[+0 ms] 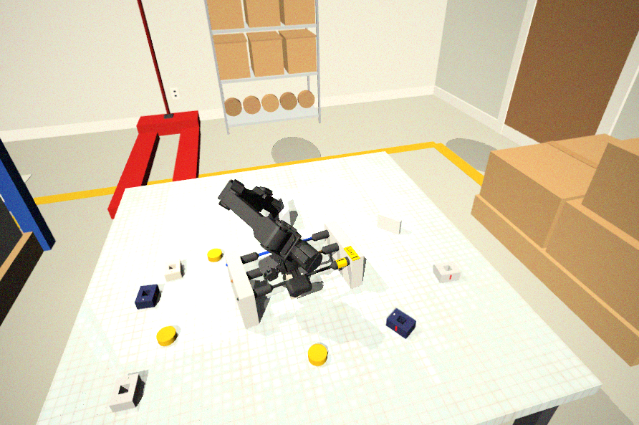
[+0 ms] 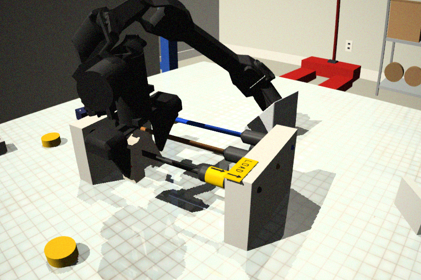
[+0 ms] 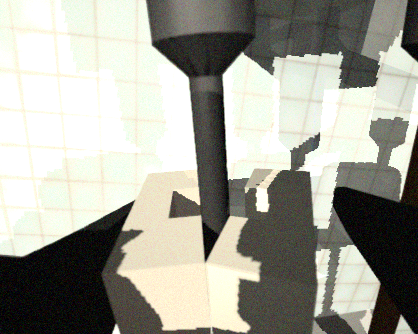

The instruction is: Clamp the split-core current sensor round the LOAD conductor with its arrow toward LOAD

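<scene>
The pale split-core sensor (image 1: pixel 289 276) (image 2: pixel 138 161) (image 3: pixel 162 250) is at the dark LOAD conductor (image 1: pixel 321 270) (image 2: pixel 180 164) (image 3: pixel 210 135), its far ends seemingly apart on either side. The wide-open, released jaws of my gripper (image 1: pixel 284 277) (image 2: pixel 145 162) (image 3: pixel 234 197) flank the sensor. Beyond its inner side runs the brown conductor (image 2: pixel 197 144) (image 3: pixel 417 165); along the LOAD conductor from it is the yellow LOAD marker (image 1: pixel 352 253) (image 2: pixel 242 169). I cannot make out its arrow or confirm a latch. I judge this the squeezing step: next I should check seating and direction, then close evenly.
</scene>
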You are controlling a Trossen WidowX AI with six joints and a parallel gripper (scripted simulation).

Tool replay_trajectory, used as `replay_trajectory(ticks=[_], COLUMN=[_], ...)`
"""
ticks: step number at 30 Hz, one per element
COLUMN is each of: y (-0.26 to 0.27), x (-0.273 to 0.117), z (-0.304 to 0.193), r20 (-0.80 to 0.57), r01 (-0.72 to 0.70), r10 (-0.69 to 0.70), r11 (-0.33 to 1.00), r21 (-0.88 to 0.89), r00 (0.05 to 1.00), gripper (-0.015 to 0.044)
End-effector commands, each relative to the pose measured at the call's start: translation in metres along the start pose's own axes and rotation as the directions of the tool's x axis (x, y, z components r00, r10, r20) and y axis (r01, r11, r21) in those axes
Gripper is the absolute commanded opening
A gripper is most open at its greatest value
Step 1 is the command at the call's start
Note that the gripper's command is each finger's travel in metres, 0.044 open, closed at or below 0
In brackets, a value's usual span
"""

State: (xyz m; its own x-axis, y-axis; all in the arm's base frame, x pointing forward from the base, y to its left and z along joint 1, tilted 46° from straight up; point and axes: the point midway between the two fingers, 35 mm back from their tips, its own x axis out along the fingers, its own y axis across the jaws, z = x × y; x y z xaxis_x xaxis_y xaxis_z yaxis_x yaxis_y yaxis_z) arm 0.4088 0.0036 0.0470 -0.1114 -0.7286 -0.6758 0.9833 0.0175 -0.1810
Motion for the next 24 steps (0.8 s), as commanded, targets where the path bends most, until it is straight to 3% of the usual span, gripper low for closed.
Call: replay_trajectory(ticks=[1,22,24], y=[0.0001,0.0001,0.0001], x=[0.0000,0.0000,0.0000], z=[0.0000,0.0000,0.0000], r20=[0.000,0.000,0.000], r01=[0.000,0.000,0.000], r10=[0.000,0.000,0.000], r11=[1.000,1.000,1.000], r21=[0.000,0.000,0.000], r00=[1.000,1.000,1.000], gripper=[0.0425,0.0285,0.0233])
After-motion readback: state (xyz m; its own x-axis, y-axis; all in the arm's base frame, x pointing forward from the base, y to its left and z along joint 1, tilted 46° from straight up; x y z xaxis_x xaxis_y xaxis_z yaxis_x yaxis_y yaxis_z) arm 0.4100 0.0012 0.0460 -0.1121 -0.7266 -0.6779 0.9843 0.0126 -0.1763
